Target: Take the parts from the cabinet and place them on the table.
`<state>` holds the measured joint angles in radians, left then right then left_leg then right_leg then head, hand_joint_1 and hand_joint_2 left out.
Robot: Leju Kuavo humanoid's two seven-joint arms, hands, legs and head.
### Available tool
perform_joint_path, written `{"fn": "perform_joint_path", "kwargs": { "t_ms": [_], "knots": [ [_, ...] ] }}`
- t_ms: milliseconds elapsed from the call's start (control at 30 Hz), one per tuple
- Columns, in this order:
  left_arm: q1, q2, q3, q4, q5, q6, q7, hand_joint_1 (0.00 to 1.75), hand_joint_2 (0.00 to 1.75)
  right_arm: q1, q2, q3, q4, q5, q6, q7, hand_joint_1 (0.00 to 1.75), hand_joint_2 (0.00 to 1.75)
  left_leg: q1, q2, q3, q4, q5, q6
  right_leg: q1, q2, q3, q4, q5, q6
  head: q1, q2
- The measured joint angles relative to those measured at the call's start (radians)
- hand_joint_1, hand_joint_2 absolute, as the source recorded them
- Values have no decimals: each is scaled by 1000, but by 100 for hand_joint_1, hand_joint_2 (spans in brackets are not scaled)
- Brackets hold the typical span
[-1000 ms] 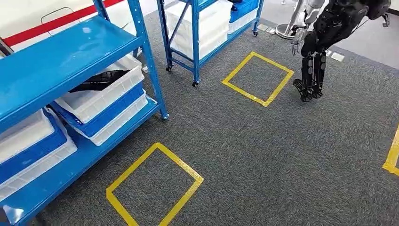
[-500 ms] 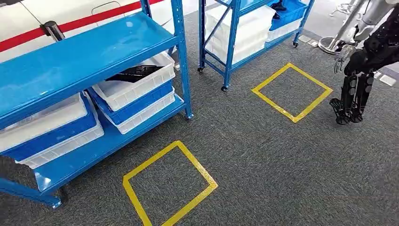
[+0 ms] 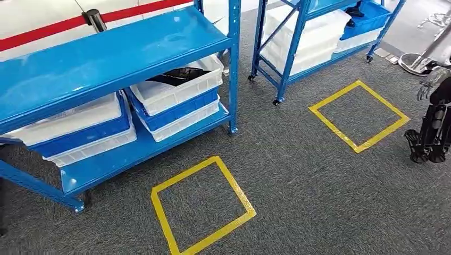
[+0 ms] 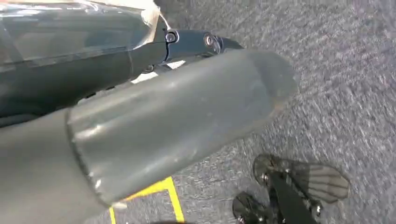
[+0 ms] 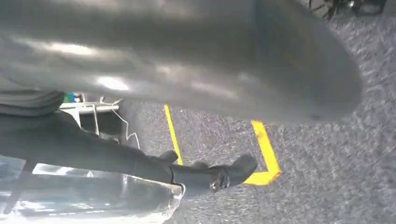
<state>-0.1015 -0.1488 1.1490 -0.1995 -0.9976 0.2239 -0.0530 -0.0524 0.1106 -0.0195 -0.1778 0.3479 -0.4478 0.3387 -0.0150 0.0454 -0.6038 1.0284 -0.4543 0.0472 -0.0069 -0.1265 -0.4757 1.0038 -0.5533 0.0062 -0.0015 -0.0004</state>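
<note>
A black part (image 3: 178,76) lies in the top white bin (image 3: 183,91) on the lower shelf of the blue cabinet (image 3: 117,48), at the upper left of the head view. More white and blue bins (image 3: 80,130) are stacked further left on that shelf. My left hand (image 4: 177,116) hangs above grey carpet with its thick thumb and a dark finger (image 4: 187,44) stretched out and nothing in it. My right hand (image 5: 187,70) also hangs over the carpet, a dark finger (image 5: 140,163) extended, holding nothing.
A yellow tape square (image 3: 158,212) marks the carpet in front of the cabinet; a second one (image 3: 333,130) lies to the right. Another blue rack (image 3: 298,32) with bins stands behind. Another robot (image 3: 433,127) stands at the right edge. A dark post (image 3: 95,18) is behind the cabinet.
The whole picture has shifted right and down: the camera has moved, bringing more of the cabinet into view. The other robot now stands at the right edge.
</note>
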Motion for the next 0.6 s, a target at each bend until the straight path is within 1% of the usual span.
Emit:
{"fn": "perform_joint_path", "kwargs": {
  "t_ms": [33, 67, 100, 133, 167, 200, 233, 267, 300, 333, 367, 400, 433, 467, 500, 533, 567, 600],
  "knots": [
    [1, -2, 0, 0, 0, 0, 0, 0, 0, -1, -1, 0, -2, 0, 0, 0, 0, 0, 19, -13, 21, -28, 13, 7, 8, 11, -2, 1, -10, 6, 3, 0],
    [1, -2, 0, 0, 0, 1, -2, 0, 0, -2, -3, 0, -2, 0, 0, -1, 0, 0, 13, -19, 28, -35, 16, 3, 0, 43, 0, 13, -14, 7, 4, 0],
    [0, -2, 0, 0, 1, 1, -3, 0, 0, 0, -4, 0, -2, 1, 0, -1, 0, 0, 15, -23, 31, -41, 17, 6, 0, 61, -3, 27, -22, 5, 5, 0],
    [-1, -3, 0, 0, 2, 1, -5, 0, 0, 2, -4, 0, -2, 1, 0, -2, 0, 0, 18, -33, 32, -42, 20, 11, -1, 94, -35, 86, -50, -1, 5, 0],
    [-4, -3, 0, 0, 2, 1, -9, 0, 0, 3, -5, 0, -2, 1, 1, -2, 0, 0, 19, -46, 31, -42, 20, 11, -4, 111, -75, 162, -77, -5, 9, 0],
    [-5, -3, 0, 0, 2, 1, -11, 0, 0, 4, -6, 0, -1, 1, 1, -2, 0, 0, 19, -62, 31, -42, 19, 11, -7, 117, -122, 245, -104, -5, 7, 0],
    [-5, -3, 0, 0, 2, 1, -11, 0, 0, 4, -7, 0, -1, 1, 0, -2, 0, 0, 19, -78, 30, -42, 19, 11, -9, 119, -156, 298, -113, 1, 8, 0],
    [-4, -3, 0, 0, 2, 1, -11, 0, 0, 4, -7, 0, -1, 2, 1, -2, 0, 0, 20, -89, 31, -41, 19, 10, -11, 119, -165, 304, -105, 8, 8, 0],
    [-4, -3, 0, 0, 2, 1, -11, 0, 0, 5, -7, 0, -1, 1, 1, -2, 0, 0, 21, -91, 31, -41, 19, 10, -12, 119, -165, 301, -101, 10, 8, 0],
    [-2, -3, 0, 0, 2, 1, -10, 0, 0, 4, -8, 0, -1, 1, 1, -2, 0, 0, 24, -108, 32, -40, 18, 7, -16, 120, -152, 255, -68, 25, 8, 0],
    [-1, -4, 0, 0, 2, 1, -8, 0, 0, 6, -11, 0, -1, 2, 1, -2, 0, 0, 27, -124, 33, -37, 17, 3, -22, 126, -119, 174, -25, 42, 8, 0],
    [-1, -4, 0, 0, 2, 2, -7, 0, 0, 7, -13, 0, -1, 3, 0, -2, 0, 0, 32, -139, 32, -29, 13, -5, -32, 146, -78, 79, 17, 56, 8, 0],
    [-1, -4, 0, 0, 2, 2, -6, 0, 0, 8, -13, 0, -1, 3, 0, -2, 0, 0, 32, -149, 25, -17, 8, -17, -41, 185, -63, 28, 33, 62, 10, 0],
    [-1, -3, 0, 0, 2, 3, -5, 0, 0, 7, -11, 0, 0, 3, 1, -2, 0, 0, 26, -159, 18, -3, 0, -28, -33, 178, -64, 24, 36, 45, 16, 0],
    [0, -3, 0, 0, 2, 5, -5, 0, 0, 4, -11, 0, 0, 3, 0, -3, 0, 0, 26, -160, 16, -7, 0, -29, -31, 169, -65, 28, 36, 32, 11, 0],
    [2, -3, 0, 0, 2, 5, -4, 0, 0, 0, -12, 0, 0, 4, 0, -3, 0, 0, 29, -167, 17, -10, 1, -31, -26, 164, -60, 29, 36, 24, 8, 0],
    [4, -3, 0, 0, 2, 5, -4, 0, 0, -1, -11, 0, 0, 5, 0, -3, 0, 0, 34, -173, 15, -12, 5, -37, -25, 155, -56, 29, 39, 16, 8, 0],
    [5, -3, 0, 0, 2, 6, -4, 0, 0, -2, -9, 0, 0, 5, 0, -3, 0, 0, 38, -170, 13, -6, 4, -39, -34, 143, -56, 26, 44, 8, 8, 0]
  ]
}}
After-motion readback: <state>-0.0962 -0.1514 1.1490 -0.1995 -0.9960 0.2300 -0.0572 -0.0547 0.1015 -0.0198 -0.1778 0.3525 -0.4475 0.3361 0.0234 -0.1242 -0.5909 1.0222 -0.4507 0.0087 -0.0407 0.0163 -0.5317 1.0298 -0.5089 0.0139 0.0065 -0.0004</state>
